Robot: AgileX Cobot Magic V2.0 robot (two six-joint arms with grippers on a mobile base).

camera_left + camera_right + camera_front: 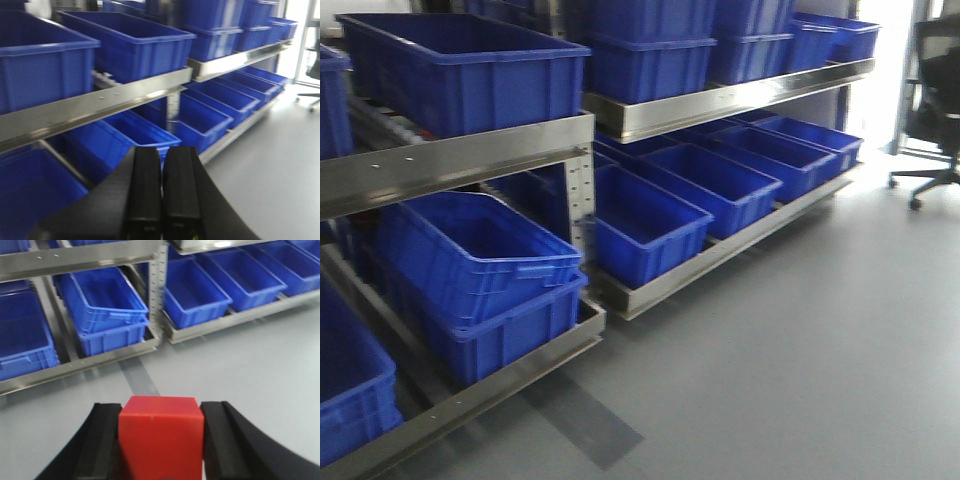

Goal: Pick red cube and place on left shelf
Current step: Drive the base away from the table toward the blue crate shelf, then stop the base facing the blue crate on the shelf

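In the front-facing view we see a two-tier steel rack (620, 115) loaded with blue plastic bins. A perforated upright (582, 205) divides it into a left bay and a right bay. In the left bay, a large upper bin (460, 70) sits on the top tier. Below it a stacked pair of bins (480, 270) rests on the bottom tier, the top one nested in the lower. A grey floor (800, 350) stretches out in front of the rack, and a black office chair (935, 100) stands at the far right.

In the left wrist view, the left gripper (162, 190) fills the bottom edge. Its two black fingers are pressed together with only a thin seam between them and nothing in their grasp. Beyond it we see the rack's upper rail (100, 102), with bins above and below.

In the right wrist view, the right gripper (161, 410) pinches the red cube (161, 440), with a black finger touching each side face. The cube hangs above the floor, well apart from the rack. A darker strip (142, 380) on the floor runs from the rack's foot toward the gripper. Behind it we see the stacked pair just left of the upright, with single bins to its right.
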